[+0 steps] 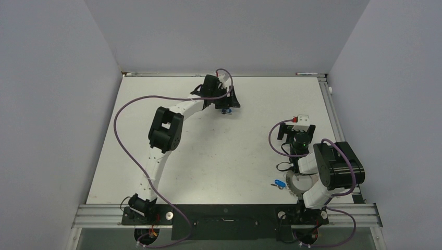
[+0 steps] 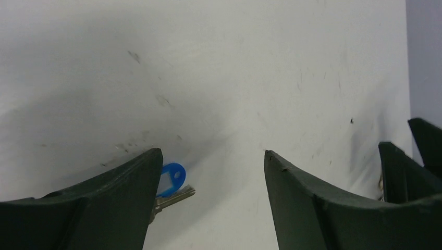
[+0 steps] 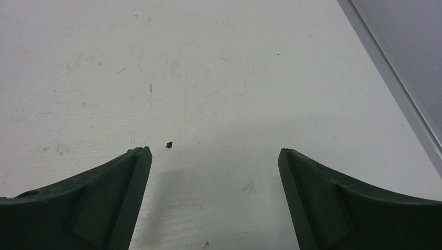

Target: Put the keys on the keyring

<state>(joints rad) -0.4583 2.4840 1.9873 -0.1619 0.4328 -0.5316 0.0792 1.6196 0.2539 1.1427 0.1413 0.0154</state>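
1 blue key (image 2: 172, 183) hangs tilted just over the bench (image 1: 234, 156), far at the back. It sits just inside the left fingers (image 2: 125, 203), tucked against the finger on the left side of the wrist view, which hides part of it. The other finger is well apart from it. The key's silver blade points out into the gap, from finger toward finger, tipped up a little.

The left fingers are part open and hold nothing. The key is off to 1 side of them, not in the middle, so they likely need to slide that way before they close.

The left arm is stretched out long to the back of the bench, with its wrist bent down over the key.

A 2nd blue key (image 1: 279, 183) lies near the right arm's base. The right fingers (image 3: 104, 203) are open too and hold nothing, and that arm is folded up close. The keyring can be picked out in the top view, next to the 2nd key.
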